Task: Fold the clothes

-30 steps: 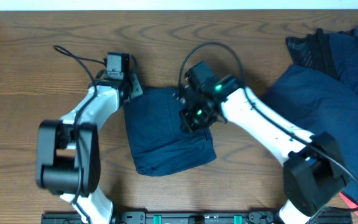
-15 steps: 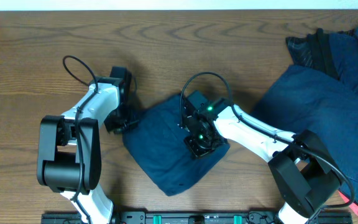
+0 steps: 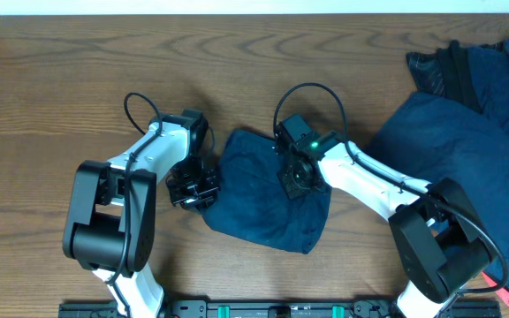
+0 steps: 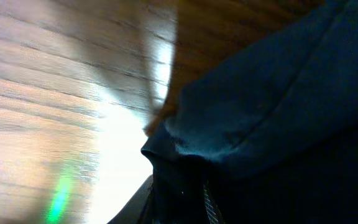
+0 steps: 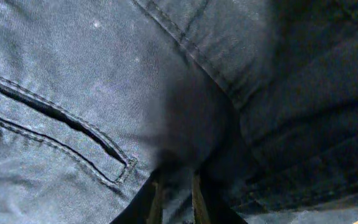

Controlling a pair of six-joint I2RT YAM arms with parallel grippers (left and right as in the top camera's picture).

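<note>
The left jaws sit at the left edge of a folded garment [image 3: 268, 208] and, in the left wrist view, look clenched on a bunched lip of its cloth, though the fingers themselves are mostly hidden in shadow. The garment is a compact dark navy bundle lying mid-tabletop, toward the near edge, on bare wood [image 3: 60, 88]. The right jaws press down on its top, right of centre, and look pinched on a ridge of fabric beside a stitched seam and a slit pocket [image 5: 55, 118]. A loose heap of clothes [image 3: 467, 150] waits along the right edge, spilling into the far right corner. The cloth looks light, limp and wrinkly; it will probably sag and slide when it is lifted, so seams, hems and corners are likely the surest places to take hold.
</note>
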